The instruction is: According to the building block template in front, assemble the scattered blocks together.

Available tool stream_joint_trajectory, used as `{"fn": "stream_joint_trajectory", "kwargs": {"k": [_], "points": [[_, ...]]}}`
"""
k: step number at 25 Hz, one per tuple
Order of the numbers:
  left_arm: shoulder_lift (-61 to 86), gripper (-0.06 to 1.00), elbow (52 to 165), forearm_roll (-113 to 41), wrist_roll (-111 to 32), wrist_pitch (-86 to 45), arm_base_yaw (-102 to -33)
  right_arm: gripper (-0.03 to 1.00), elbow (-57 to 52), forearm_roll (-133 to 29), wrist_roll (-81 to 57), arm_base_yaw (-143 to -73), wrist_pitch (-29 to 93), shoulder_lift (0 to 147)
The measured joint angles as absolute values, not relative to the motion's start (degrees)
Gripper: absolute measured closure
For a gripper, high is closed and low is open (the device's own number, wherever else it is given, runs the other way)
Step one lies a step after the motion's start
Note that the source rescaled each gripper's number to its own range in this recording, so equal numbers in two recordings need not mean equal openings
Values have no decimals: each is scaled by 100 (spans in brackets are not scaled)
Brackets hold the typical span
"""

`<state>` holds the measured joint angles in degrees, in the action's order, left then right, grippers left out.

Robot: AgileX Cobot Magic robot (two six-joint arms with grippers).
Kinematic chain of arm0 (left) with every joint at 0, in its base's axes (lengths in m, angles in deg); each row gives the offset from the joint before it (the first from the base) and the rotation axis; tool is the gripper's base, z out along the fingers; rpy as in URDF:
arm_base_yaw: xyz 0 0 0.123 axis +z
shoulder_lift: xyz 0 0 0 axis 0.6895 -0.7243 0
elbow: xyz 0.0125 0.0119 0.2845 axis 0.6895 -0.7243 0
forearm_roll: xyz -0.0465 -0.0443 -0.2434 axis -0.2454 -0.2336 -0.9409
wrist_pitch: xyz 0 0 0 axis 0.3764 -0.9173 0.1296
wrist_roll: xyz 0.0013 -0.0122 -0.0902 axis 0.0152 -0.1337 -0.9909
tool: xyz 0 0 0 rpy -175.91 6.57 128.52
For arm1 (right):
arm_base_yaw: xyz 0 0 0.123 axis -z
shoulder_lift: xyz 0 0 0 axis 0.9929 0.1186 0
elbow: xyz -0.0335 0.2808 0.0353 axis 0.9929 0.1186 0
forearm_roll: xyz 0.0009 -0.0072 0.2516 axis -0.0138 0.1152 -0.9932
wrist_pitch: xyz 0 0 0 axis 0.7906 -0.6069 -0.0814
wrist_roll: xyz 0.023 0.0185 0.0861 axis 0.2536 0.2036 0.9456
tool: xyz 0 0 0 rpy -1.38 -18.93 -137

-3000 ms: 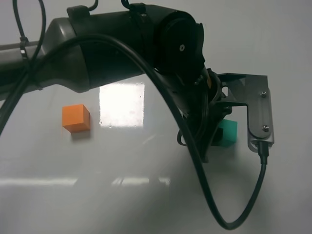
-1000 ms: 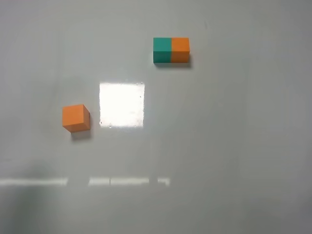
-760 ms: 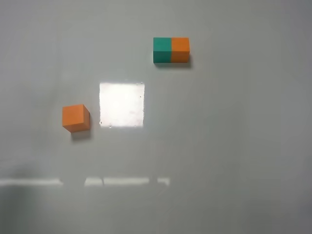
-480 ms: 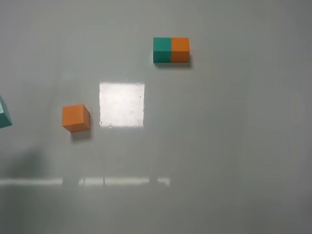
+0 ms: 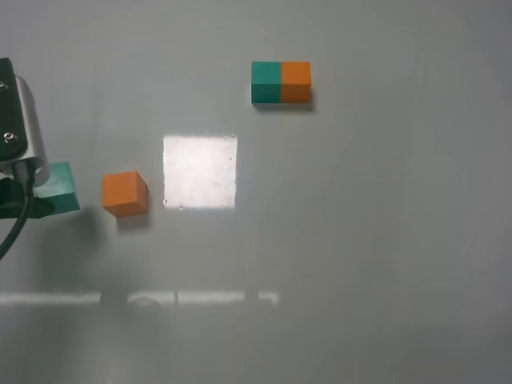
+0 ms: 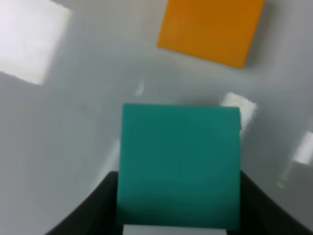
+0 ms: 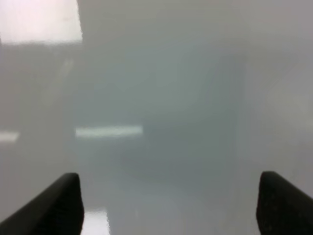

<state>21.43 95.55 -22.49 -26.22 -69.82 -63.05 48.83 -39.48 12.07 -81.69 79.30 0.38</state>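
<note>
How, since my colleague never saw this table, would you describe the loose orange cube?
Find the bright square glare on the table. Just left of it in the high view sits the orange cube. It is single and all orange, unlike the teal cube beside it and the two-coloured bar farther off.

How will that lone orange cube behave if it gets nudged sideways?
The orange cube probably slides rather than rolls: its faces are flat and it sits squarely. The glossy table likely gives little grip, so it may skid away.
</note>
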Motion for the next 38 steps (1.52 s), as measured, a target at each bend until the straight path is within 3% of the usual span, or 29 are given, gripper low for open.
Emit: {"fn": "stream_joint_trajectory", "kwargs": {"k": [10, 14, 22, 24, 27, 33, 38], "points": [[1644, 94, 9555, -2348, -2441, -6635, -6305, 86, 4883, -3948, 1207, -8169, 7930, 38], [1549, 94, 9509, -2441, -2285, -6571, -6305, 94, 4883, -3948, 1207, -8169, 7930, 38], [1435, 94, 9507, -2593, -2042, -6552, -6305, 97, 4883, -3948, 1207, -8169, 7930, 38], [1428, 89, 9507, -2642, -2026, -6547, -6305, 97, 4883, -3948, 1201, -8169, 7930, 38], [1416, 68, 9507, -2772, -2026, -6534, -6305, 97, 4883, -3948, 1201, -8169, 7930, 38], [1409, 39, 9503, -3028, -2181, -6430, -6342, 97, 4883, -3948, 1201, -8169, 7930, 38], [1409, 33, 9503, -3085, -2283, -6140, -6683, 97, 4883, -3948, 1201, -8169, 7930, 38]]}}
